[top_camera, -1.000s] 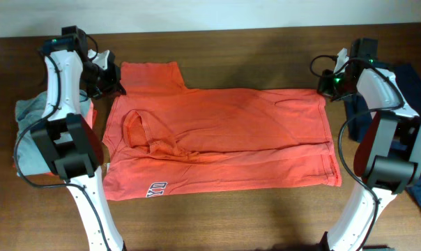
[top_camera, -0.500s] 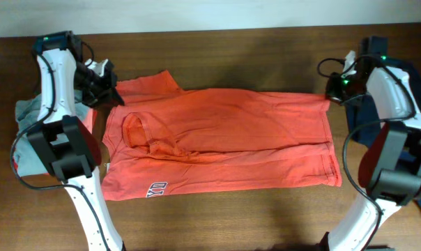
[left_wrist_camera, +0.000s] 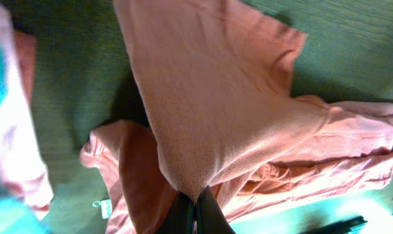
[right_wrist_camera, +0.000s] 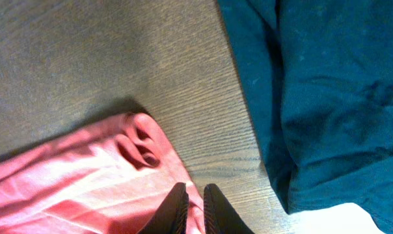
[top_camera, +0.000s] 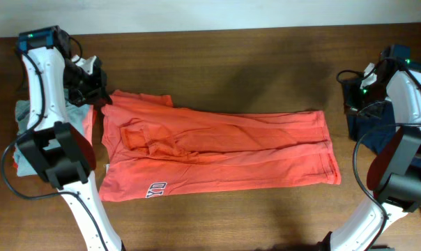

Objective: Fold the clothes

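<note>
Orange-red T-shirt (top_camera: 224, 150): lies sideways across the middle of the wooden table (top_camera: 231, 59), neck end to the left, hem to the right, creased in long ridges along its length (body partly doubled over itself, judging by the layered right edge).

Navy T-shirt (top_camera: 369, 124): bunched at the right edge of the table, near the hem corner but apart from it.

Light grey T-shirt (top_camera: 21, 122): heaped at the left edge, with a strip of another orange garment (top_camera: 89, 124) just beside the main shirt.

Left gripper (top_camera: 99, 94): at the far left corner of the orange-red shirt, fingers (left_wrist_camera: 213, 220) clamped tight on the sleeve, cloth fanning out from the pinch in the wrist view.

Right gripper (right_wrist_camera: 195, 211): low over the wood between the hem corner and the navy cloth, fingers nearly together with only a thin slit between them; not clear whether any cloth sits in that slit.

White-and-navy lettering (top_camera: 157, 188): at the near left edge, too small to read.

Small white label (left_wrist_camera: 105, 208): at the shirt's left edge.
</note>
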